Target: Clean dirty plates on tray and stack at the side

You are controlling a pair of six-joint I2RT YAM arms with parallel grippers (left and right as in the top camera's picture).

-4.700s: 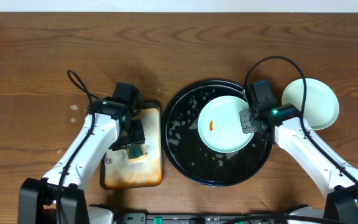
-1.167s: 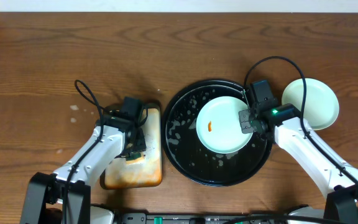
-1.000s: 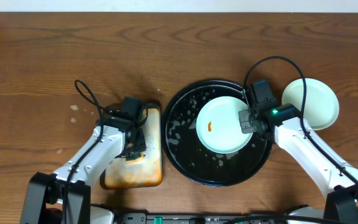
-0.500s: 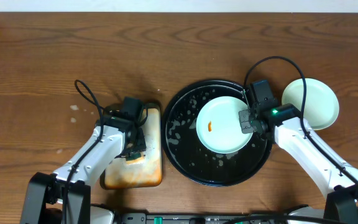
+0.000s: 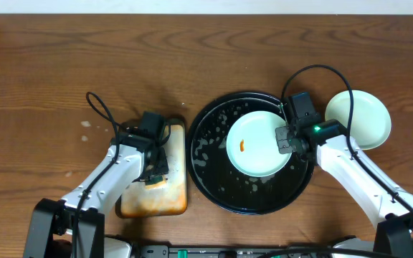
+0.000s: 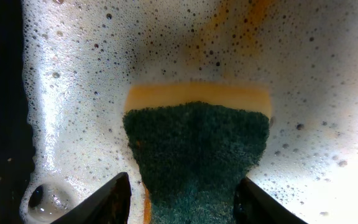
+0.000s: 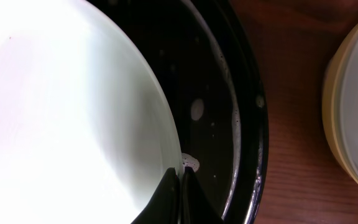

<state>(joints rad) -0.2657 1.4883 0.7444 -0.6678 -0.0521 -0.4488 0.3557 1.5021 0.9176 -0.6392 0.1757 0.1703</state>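
A pale mint-green plate with an orange smear lies in the black tray, on its right side. My right gripper is shut on this plate's right rim; in the right wrist view the fingers pinch the rim of the plate above the tray. Two more plates are stacked on the table to the right of the tray, pale yellow under mint. My left gripper is part open around the green-yellow sponge, pressed into foam.
The rusty-orange rectangular tray sits left of the black tray and is covered with white foam. Soapy foam patches dot the black tray's left half. Cables loop above both arms.
Since 4.7 s ago my left arm has drawn in and lowered its open gripper over the sponge on the orange tray. Nothing has moved in the last second. The right arm and plate are still.
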